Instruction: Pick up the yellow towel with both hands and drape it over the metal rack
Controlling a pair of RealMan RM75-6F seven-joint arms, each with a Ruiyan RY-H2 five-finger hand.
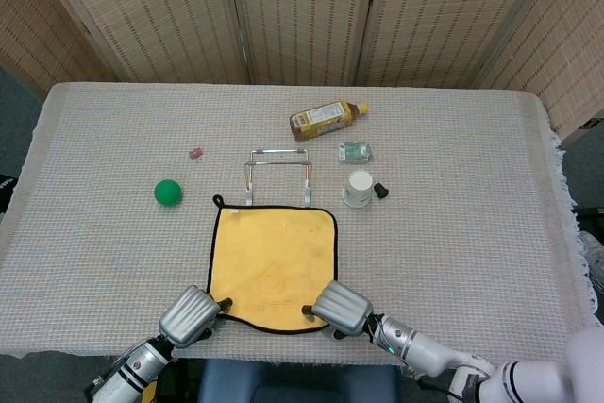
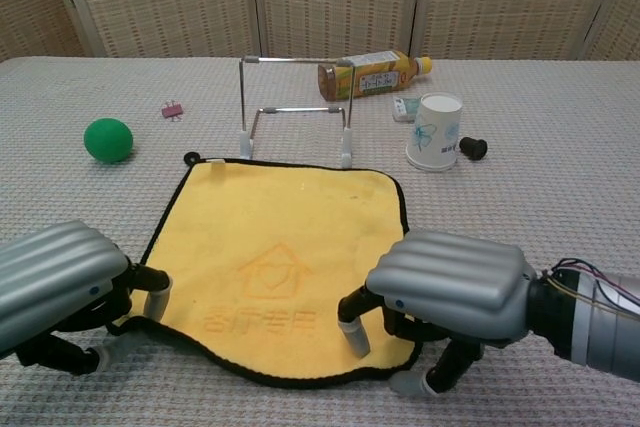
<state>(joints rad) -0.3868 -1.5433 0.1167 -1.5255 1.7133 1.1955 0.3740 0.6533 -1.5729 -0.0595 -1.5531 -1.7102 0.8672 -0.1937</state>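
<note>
The yellow towel (image 1: 272,252) (image 2: 280,247) with black trim lies flat on the table, its far edge just in front of the metal rack (image 1: 278,176) (image 2: 295,97). My left hand (image 1: 192,313) (image 2: 55,267) sits at the towel's near left corner, one fingertip on the cloth and the thumb on the table outside the edge. My right hand (image 1: 342,306) (image 2: 450,282) covers the near right corner the same way, a fingertip pressing the towel and the thumb beyond the hem. The towel's corners are hidden under both hands. Neither corner is lifted.
A green ball (image 1: 168,193) lies left of the rack, with a pink clip (image 1: 196,153) behind it. Right of the rack stand a paper cup (image 1: 359,188), a black cap (image 1: 380,191) and a small packet (image 1: 355,150). A tea bottle (image 1: 326,119) lies behind. The table's front edge is just below my hands.
</note>
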